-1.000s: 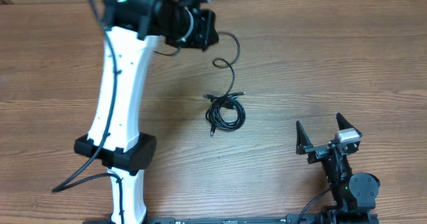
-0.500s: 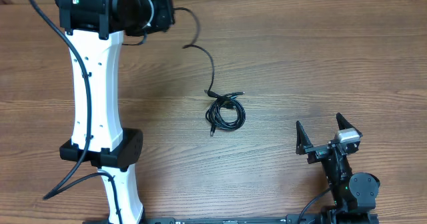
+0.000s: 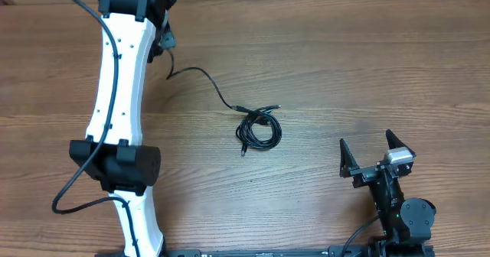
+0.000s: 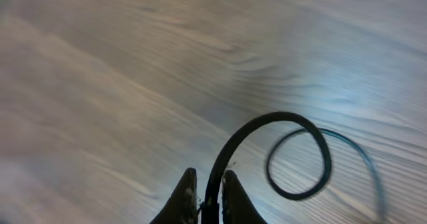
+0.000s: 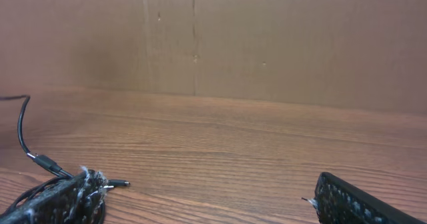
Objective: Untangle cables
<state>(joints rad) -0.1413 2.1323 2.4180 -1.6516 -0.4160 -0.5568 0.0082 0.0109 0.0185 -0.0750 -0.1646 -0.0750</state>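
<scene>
While the left gripper [image 4: 208, 184] pinches one cable strand [image 3: 203, 77] at far left, the coiled cables [image 3: 259, 131] lie mid-way across the table [image 3: 344, 58]. Right gripper [image 3: 366, 140] stands wide, well apart from them; a brown wall [image 5: 267, 37] backs the table.

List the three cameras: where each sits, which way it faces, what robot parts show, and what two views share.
Overhead: fixed above, facing straight down at the table; shows the white left arm and the open right gripper.
Left wrist: on the left arm, facing down at the table; left gripper shut on a cable.
Right wrist: low, facing across the table toward a brown wall; its own fingers frame the bottom.
Shared: overhead and right wrist both show the coiled cables.
</scene>
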